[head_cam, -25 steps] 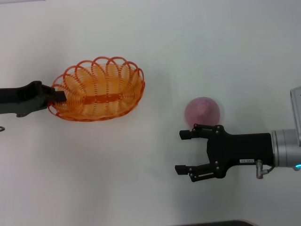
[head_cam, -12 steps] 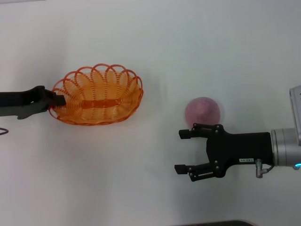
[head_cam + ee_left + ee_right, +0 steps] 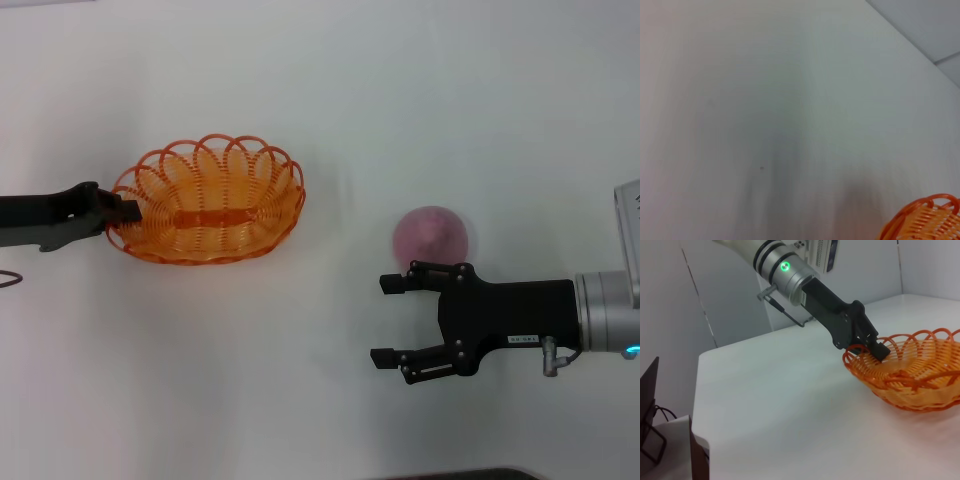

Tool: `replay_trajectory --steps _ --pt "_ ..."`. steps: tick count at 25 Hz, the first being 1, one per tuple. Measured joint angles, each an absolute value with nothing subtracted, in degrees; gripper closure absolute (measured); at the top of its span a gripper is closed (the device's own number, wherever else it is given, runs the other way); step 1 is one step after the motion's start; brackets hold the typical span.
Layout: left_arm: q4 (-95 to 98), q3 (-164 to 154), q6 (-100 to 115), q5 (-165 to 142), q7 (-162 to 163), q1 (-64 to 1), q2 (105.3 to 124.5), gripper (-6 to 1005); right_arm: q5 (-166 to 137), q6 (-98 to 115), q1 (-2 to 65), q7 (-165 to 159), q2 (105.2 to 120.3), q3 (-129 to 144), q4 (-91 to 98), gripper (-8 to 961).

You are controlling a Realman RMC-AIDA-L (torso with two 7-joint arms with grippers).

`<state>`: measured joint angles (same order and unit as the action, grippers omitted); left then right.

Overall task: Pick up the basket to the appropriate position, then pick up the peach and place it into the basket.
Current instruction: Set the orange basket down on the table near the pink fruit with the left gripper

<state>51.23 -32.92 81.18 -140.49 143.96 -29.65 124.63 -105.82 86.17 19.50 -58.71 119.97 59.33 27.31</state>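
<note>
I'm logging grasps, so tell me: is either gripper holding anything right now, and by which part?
The left gripper is shut on the basket, pinching its scalloped rim at the end on the robot's left. The right gripper is open, empty, beside the peach.

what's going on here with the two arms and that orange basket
The left gripper has its jaws shut on the rim of the orange basket at its left end; the basket sits on the white table. The right gripper waits with jaws open just in front of the peach, not touching it. The peach is still on the table, outside the basket.
</note>
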Motion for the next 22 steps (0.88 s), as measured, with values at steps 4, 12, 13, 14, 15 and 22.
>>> replay_trajectory --steps 4,12,13,14,15,22 --pt "51.06 -33.03 81.14 -139.8 143.96 -29.44 124.55 915 -105.82 86.13 19.51 -58.71 119.97 59.33 27.27 12" --pt "51.02 -33.46 81.06 -139.64 143.96 -29.17 124.46 911 -105.82 86.16 19.57 -58.71 119.97 59.32 26.83 12" --pt "51.02 -33.66 80.95 -139.62 143.96 -29.03 124.46 911 -105.82 86.11 19.59 -58.71 119.97 59.32 26.77 12" --pt "51.02 -33.79 80.85 -139.59 143.97 -28.93 124.47 910 -105.82 86.09 19.62 -58.71 119.97 59.32 26.73 12" --pt "51.02 -33.82 80.77 -139.57 143.97 -28.85 124.5 910 -105.82 86.07 19.62 -58.71 119.97 59.32 26.73 12" --pt "51.14 -33.94 80.91 -137.64 143.87 -28.06 124.32 906 -105.82 86.07 19.6 -58.71 119.97 59.32 26.72 12"
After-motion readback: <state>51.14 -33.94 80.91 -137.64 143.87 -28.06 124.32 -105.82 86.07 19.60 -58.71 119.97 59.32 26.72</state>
